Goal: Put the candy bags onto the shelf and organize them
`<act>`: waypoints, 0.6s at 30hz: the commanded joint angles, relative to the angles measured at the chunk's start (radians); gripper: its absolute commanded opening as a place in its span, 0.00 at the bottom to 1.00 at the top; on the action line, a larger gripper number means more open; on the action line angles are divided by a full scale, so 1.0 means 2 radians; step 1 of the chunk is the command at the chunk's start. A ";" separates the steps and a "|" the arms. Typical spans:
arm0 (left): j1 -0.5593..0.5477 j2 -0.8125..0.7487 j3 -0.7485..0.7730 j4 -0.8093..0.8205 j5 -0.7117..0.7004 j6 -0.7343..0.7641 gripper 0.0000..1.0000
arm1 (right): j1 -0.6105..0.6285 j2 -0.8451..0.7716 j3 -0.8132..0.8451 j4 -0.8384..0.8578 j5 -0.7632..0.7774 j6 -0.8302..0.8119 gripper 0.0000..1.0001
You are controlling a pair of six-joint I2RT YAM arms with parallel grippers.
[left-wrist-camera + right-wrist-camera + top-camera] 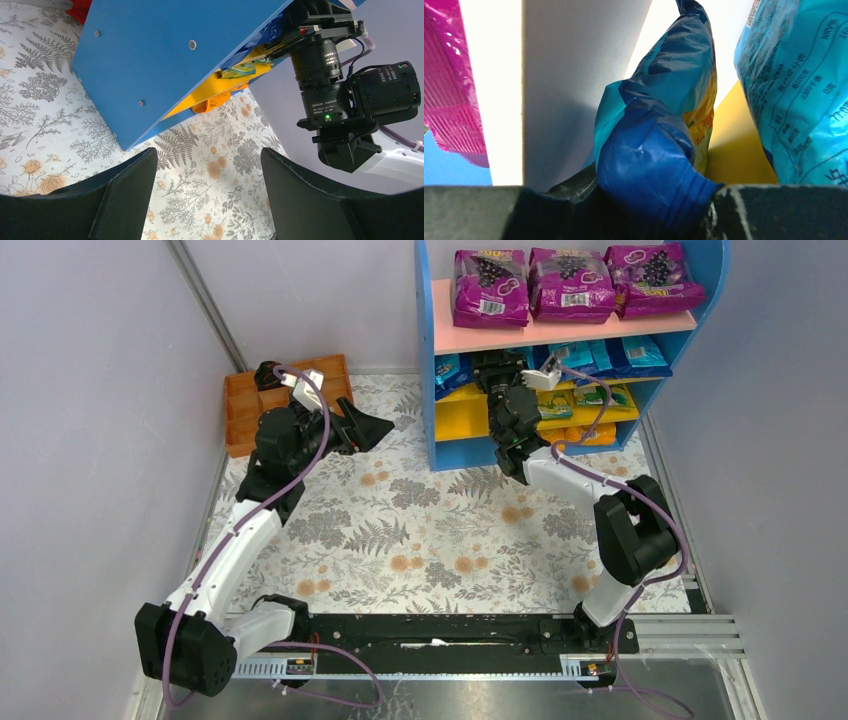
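Blue candy bag (649,165): pinched in right claw (654,215), projecting ahead into shelf (425,390).
Left claw (207,170): wide, empty.
Shelf: placing step; release likely next.

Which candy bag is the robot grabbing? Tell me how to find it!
Find the blue-sided shelf with purple bags on top. Look just under its pink board, where the right gripper reaches in. The dark blue bag is crumpled in its grip; the lighter blue bag beside it is not held.

Floral table (430,530) bearing blue-sided shelf (465,454) and orange tray (240,410), purple bags (570,285) on pink board (500,337)
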 commanded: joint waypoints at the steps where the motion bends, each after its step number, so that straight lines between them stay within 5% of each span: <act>1: -0.001 -0.003 -0.003 0.028 0.012 -0.002 0.80 | 0.015 -0.022 0.022 0.022 0.017 -0.022 0.09; 10: -0.001 -0.003 -0.006 0.034 0.013 -0.008 0.80 | 0.015 -0.058 0.034 -0.171 0.018 -0.006 0.38; 18: 0.000 -0.005 -0.009 0.036 0.014 -0.010 0.80 | 0.015 -0.103 0.026 -0.294 0.000 0.019 0.74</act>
